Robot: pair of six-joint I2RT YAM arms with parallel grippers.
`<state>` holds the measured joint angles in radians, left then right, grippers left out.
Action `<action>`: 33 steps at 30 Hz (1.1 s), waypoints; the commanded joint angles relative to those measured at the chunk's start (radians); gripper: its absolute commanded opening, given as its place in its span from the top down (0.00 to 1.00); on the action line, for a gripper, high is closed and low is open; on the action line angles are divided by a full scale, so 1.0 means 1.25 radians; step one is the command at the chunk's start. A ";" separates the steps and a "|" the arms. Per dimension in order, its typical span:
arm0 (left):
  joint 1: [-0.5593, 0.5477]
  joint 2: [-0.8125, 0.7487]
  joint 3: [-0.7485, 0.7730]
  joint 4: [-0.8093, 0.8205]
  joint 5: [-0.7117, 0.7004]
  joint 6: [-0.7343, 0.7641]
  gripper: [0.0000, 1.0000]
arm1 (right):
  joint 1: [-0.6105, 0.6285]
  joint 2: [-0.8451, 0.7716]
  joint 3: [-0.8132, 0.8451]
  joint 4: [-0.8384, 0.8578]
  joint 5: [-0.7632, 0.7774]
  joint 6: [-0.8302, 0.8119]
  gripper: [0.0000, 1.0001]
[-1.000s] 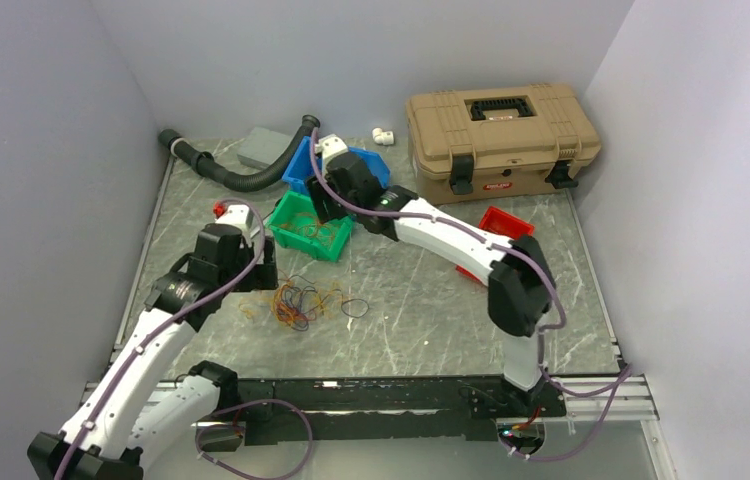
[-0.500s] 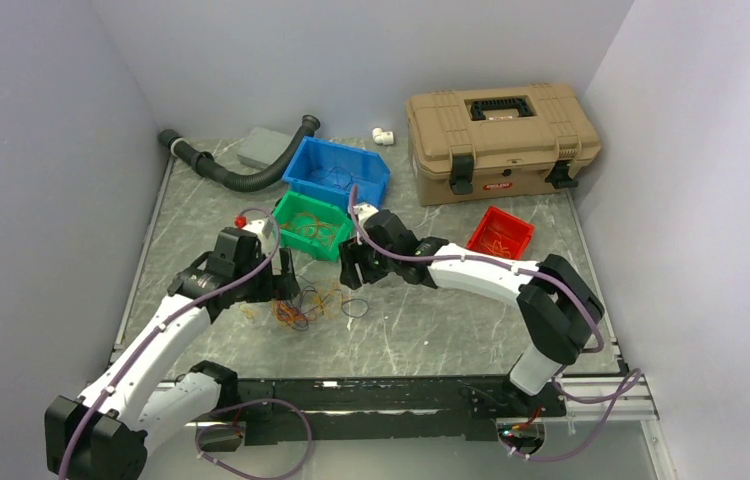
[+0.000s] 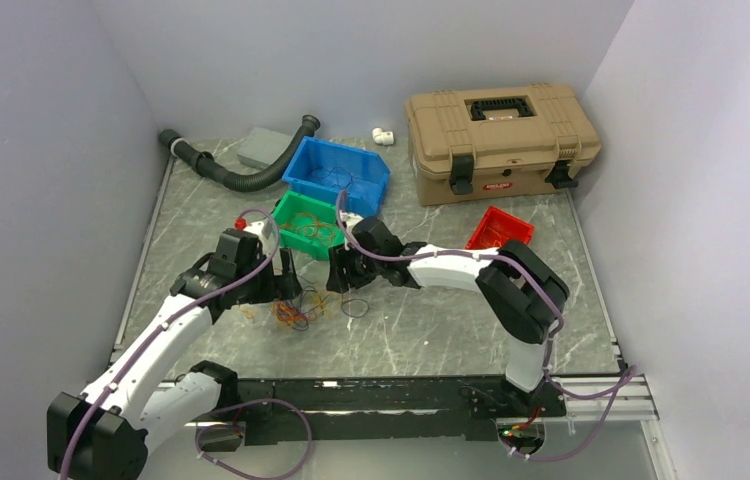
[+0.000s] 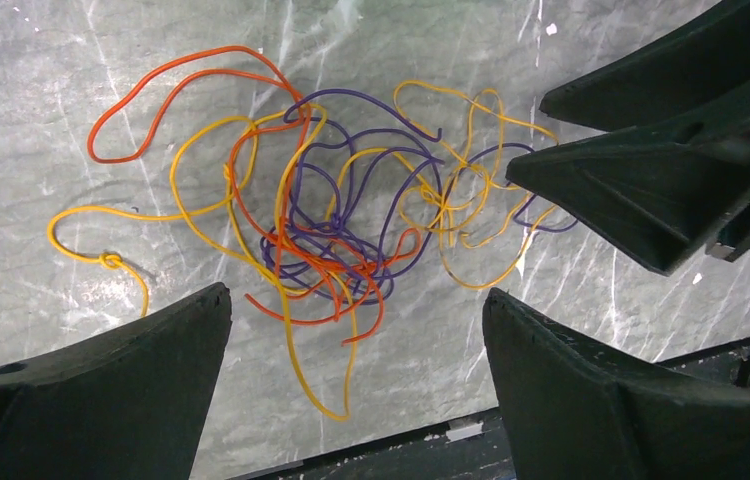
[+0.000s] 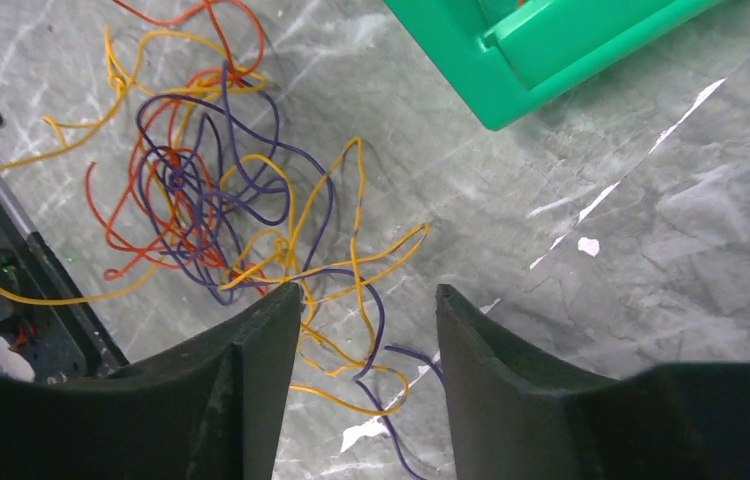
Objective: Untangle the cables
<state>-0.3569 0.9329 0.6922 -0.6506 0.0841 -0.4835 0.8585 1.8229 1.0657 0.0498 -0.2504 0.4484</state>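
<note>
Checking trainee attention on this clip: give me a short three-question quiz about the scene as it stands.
1. True or false: the tangled cables lie on the table.
2. Which is open? A only the left pincer, B only the right pincer, C both.
3. Fill in: the bin nearest the tangle is ____.
Key: 1 true; 2 C; 3 green.
</note>
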 commanded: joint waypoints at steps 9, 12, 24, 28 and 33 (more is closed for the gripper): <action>0.001 0.000 0.088 -0.007 -0.007 0.050 0.06 | 0.008 -0.081 0.016 0.011 0.005 0.009 1.00; -0.007 0.009 0.101 0.004 0.011 0.058 0.09 | 0.008 -0.152 0.016 -0.032 0.027 -0.006 1.00; -0.060 0.025 0.125 0.057 0.029 0.052 0.13 | 0.007 -0.429 0.138 -0.219 0.124 -0.066 1.00; -0.075 0.026 0.112 0.080 0.034 0.043 0.13 | 0.005 -0.484 0.218 -0.274 0.172 -0.082 1.00; -0.095 0.064 0.079 0.157 0.044 0.020 0.13 | 0.004 -0.527 0.327 -0.316 0.190 -0.098 1.00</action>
<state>-0.4568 0.9752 0.8078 -0.5720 0.1127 -0.4347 0.8658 1.2201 1.3617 -0.2958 -0.0666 0.3588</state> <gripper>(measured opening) 0.873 0.010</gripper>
